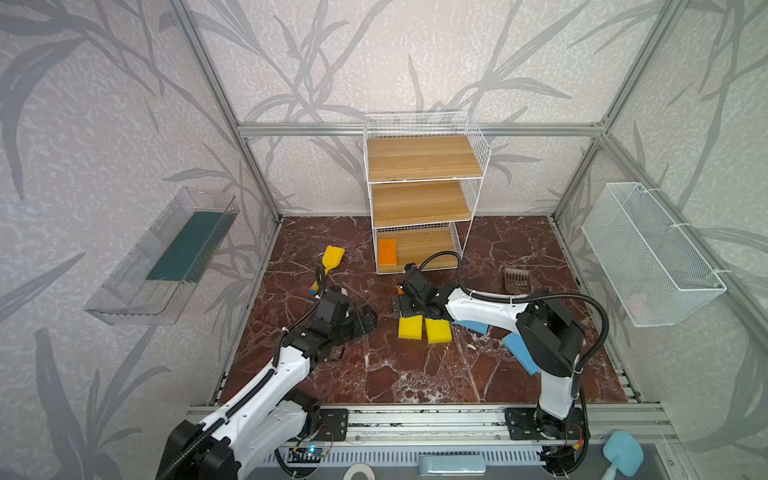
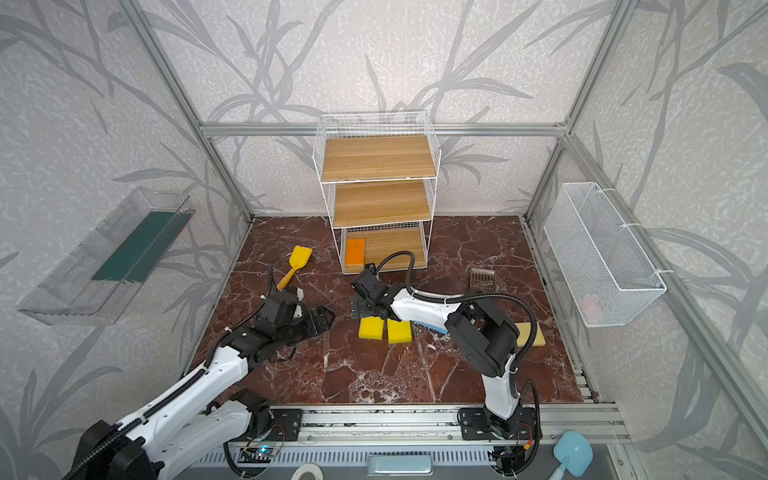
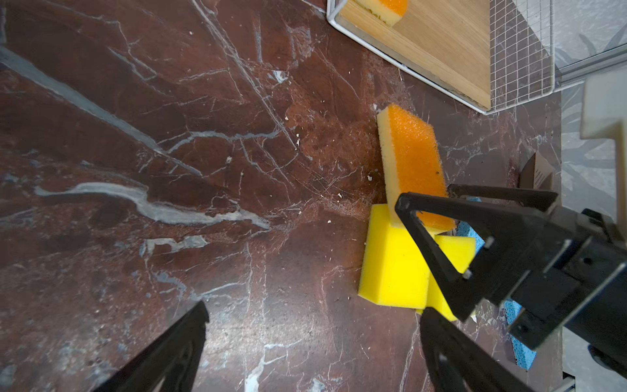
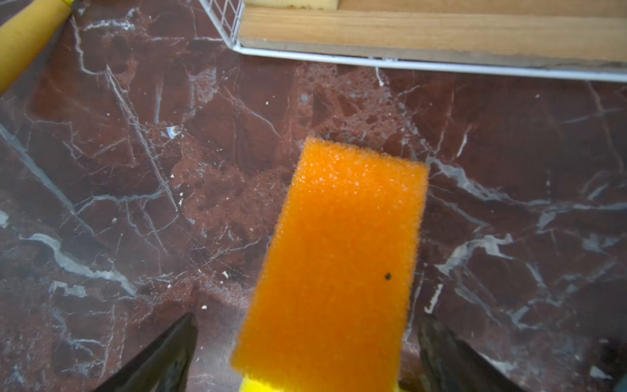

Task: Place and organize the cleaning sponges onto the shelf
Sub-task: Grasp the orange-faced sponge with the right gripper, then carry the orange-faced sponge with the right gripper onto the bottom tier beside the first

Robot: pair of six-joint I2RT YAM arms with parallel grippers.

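Straddling orange-faced sponge (image 4: 336, 258) propped on yellow sponge (image 3: 393, 264) before shelf (image 4: 424, 30): right gripper (image 4: 308, 320), released, empty; next likely needs closing, lifting.

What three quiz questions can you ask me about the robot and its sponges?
1. True or false: the right gripper is open, with an orange sponge between its jaws.
2. Which board of the shelf has a sponge on it? A: top. B: middle. C: bottom.
3. What colour are the two thick sponges lying side by side on the table?

Key: 1 true. 2 C. 3 yellow.
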